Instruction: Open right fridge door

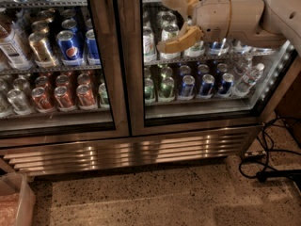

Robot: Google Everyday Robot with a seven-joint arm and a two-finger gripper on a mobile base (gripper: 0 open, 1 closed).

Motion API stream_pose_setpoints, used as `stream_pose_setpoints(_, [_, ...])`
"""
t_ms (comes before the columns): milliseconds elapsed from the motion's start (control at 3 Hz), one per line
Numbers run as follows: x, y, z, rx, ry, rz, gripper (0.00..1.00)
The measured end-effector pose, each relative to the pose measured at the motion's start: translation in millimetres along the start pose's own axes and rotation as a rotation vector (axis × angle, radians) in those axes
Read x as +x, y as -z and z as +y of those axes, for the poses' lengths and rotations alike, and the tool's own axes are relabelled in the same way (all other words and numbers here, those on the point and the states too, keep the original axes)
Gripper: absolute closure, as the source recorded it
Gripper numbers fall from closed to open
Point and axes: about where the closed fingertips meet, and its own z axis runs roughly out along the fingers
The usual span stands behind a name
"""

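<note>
Tan gripper, fingers apart, before the closed right fridge door; cables nearby

1. The right fridge door stood just right of the left door.
2. The gripper hung before the right door's upper pane, on the arm entering from the right.
3. A grille ran below both doors; cables lay on the floor at right.
</note>
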Motion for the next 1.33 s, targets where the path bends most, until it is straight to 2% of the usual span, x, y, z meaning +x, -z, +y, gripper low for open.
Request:
stream_pose_setpoints(333, [-16,-22,1,-0.074,0.018,-0.054,0.25])
stream_pose_setpoints(667, [-29,-40,4,-0.137,0.036,-0.086,0.30])
stream_pose_setpoints(1000, [-37,-53,4,-0.183,0.048,-0.106,0.31])
stream_pose_setpoints(1333, [-41,-61,5,-0.206,0.057,-0.114,0.31])
